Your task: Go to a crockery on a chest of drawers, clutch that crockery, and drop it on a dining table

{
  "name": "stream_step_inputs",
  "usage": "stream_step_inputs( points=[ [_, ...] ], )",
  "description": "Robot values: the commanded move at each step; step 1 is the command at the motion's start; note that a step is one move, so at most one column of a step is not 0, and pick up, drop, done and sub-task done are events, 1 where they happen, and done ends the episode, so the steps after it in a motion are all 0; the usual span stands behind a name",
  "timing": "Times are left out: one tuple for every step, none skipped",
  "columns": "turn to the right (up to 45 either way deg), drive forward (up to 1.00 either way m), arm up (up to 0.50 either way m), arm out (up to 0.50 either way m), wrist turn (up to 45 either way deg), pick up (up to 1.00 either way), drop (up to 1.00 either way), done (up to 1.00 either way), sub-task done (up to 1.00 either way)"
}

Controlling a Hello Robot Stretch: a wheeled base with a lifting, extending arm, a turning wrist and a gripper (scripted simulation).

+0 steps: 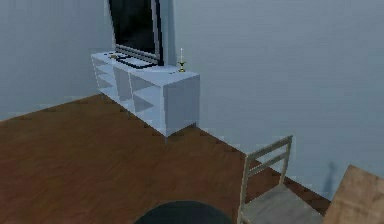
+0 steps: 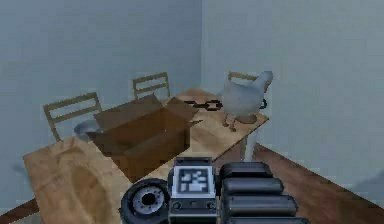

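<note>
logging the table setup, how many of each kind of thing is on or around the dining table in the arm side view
wooden chairs: 3
cardboard box: 1
white animal-like object: 1
small dark object: 1
grey bowl: 1
total: 7

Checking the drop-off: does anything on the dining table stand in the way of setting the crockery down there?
Partly. An open cardboard box takes up the middle of the dining table, and a white animal-like thing stands at its far end. Bare tabletop shows on either side of the box, so there looks to be room.
</note>
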Motion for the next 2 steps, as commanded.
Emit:
stream_step_inputs(
  points=[
    [0.0,0.00,0.00,0.48,0.0,0.00,0.00,0.00,0.00],
    [0.0,0.00,0.00,0.00,45.0,0.00,0.00,0.00,0.00]
  ],
)
